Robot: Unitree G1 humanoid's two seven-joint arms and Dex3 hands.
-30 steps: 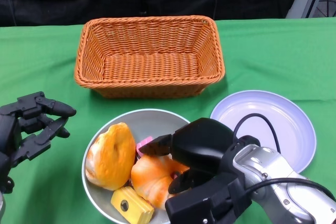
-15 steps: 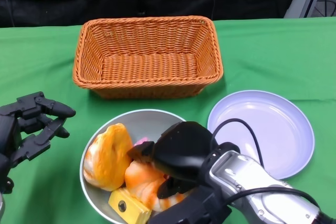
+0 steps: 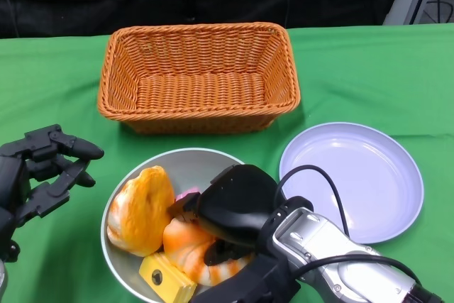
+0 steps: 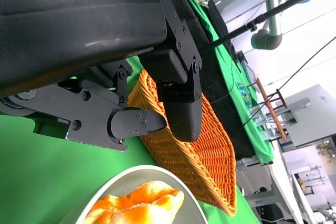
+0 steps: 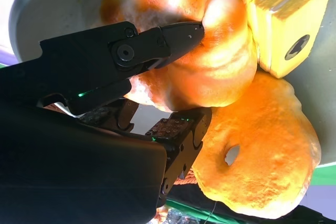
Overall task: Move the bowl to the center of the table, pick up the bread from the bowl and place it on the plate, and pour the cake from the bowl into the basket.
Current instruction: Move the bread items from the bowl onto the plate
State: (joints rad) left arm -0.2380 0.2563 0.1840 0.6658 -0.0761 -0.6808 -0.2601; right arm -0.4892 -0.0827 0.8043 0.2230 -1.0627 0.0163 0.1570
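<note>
The grey bowl (image 3: pixel 177 157) sits at the near middle of the green table. It holds a round orange bread (image 3: pixel 138 211), a second orange bread (image 3: pixel 186 243), a yellow cake block (image 3: pixel 164 279) and a pink piece (image 3: pixel 190 195). My right hand (image 3: pixel 237 207) reaches into the bowl from the near right. In the right wrist view its fingers (image 5: pixel 173 38) lie above and below the second bread (image 5: pixel 220 61), touching it, beside the ring-shaped bread (image 5: pixel 262 156) and the cake (image 5: pixel 283 19). My left hand (image 3: pixel 42 172) rests left of the bowl, fingers closed and holding nothing.
The orange wicker basket (image 3: pixel 198 76) stands behind the bowl with nothing in it. A pale lilac plate (image 3: pixel 351 175) lies to the right of the bowl, partly behind my right forearm's cable. The left wrist view shows the basket (image 4: pixel 194 156) and the bowl's rim (image 4: pixel 131 174).
My right hand has moved left and lower into the bowl, closing its fingers around the second bread. The bowl has slid slightly left. The left hand has stayed put.
</note>
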